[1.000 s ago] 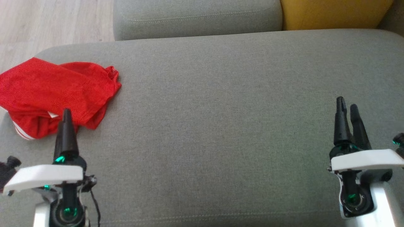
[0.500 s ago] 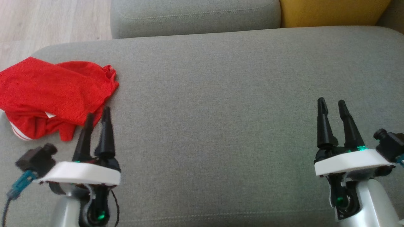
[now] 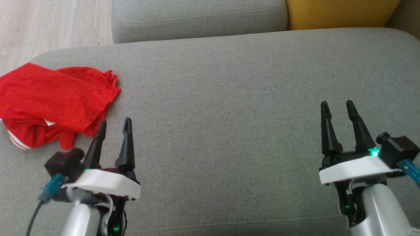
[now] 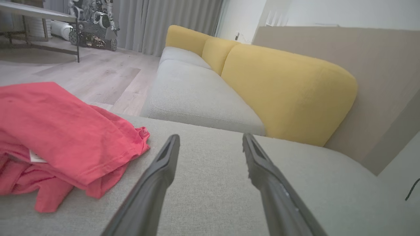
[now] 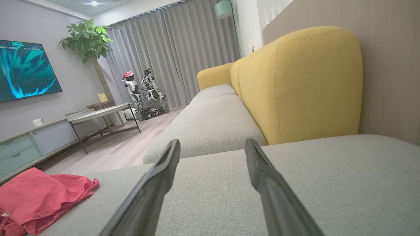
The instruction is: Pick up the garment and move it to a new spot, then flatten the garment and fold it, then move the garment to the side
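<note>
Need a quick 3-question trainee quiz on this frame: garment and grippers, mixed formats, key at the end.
1. Short answer: which is nearer the red garment, the left gripper or the right gripper?
2. True or false: the left gripper is shut on the red garment.
3. Multiple choice: in the head view, the red garment lies on the grey seat cushion at A) its left end, B) its middle, C) its right end.

Key:
1. The left gripper.
2. False: it is open and holds nothing.
3. A.
</note>
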Robot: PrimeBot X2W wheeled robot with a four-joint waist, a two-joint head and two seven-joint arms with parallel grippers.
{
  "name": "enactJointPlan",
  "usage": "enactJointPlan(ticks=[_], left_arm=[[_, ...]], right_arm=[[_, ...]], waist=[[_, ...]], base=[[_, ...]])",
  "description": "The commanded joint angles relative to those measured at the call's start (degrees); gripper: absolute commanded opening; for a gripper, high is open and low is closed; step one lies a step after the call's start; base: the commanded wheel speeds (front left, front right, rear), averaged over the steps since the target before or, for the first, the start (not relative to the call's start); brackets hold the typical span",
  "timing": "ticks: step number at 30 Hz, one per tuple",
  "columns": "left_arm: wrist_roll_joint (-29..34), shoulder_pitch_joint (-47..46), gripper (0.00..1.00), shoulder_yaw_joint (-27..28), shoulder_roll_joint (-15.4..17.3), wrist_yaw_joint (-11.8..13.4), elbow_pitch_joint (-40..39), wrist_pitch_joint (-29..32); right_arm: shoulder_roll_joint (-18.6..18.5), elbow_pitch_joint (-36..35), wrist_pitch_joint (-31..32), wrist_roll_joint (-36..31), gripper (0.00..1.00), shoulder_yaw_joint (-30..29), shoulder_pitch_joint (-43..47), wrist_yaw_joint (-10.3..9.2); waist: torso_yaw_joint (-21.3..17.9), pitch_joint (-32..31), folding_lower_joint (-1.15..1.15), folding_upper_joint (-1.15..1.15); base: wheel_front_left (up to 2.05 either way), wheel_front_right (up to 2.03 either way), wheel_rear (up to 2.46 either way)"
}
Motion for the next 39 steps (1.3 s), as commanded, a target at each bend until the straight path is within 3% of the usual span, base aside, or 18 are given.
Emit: enactJointPlan(ticks=[1,12,18,25,33,39], left_arm=[[2.36,-3.78,1.00,0.60,1.54,0.70,-2.50,-0.75],[12.54,-5.52,1.00,-8.43,6.78,9.66,-2.49,-2.76],[10.79,-5.64,1.00,-8.27,5.97,14.01,-4.86,-3.76],[8.60,-3.48,1.00,-1.74,1.91,9.00,-7.05,-4.93],[11.49,-1.11,1.00,2.25,-1.98,0.99,-0.58,-6.27],[12.92,-1.79,1.00,4.86,-3.10,-1.43,2.48,-6.81]], right_arm=[[-0.10,-2.52,-0.79,-2.13,1.00,1.22,-3.26,0.32],[0.41,-3.51,-2.82,-12.96,1.00,2.68,-3.54,0.36],[0.72,-5.02,-3.83,-15.57,1.00,2.61,-4.05,0.39],[1.11,-4.80,-5.02,-14.92,1.00,0.88,-3.55,0.41],[1.14,0.01,-6.37,-13.44,1.00,0.55,-2.43,0.44],[1.14,2.67,-6.91,-15.17,1.00,1.17,-3.07,0.45]], waist=[[-0.04,0.01,0.00,0.00],[0.06,-0.07,0.00,0.00],[0.33,-0.08,0.00,0.00],[0.53,-0.05,0.00,0.00],[0.55,0.15,0.00,0.00],[0.26,0.18,0.00,0.00]], base=[[0.00,0.00,0.00],[0.00,0.00,0.00],[0.00,0.00,0.00],[0.00,0.00,0.00],[0.00,0.00,0.00],[0.00,0.00,0.00]])
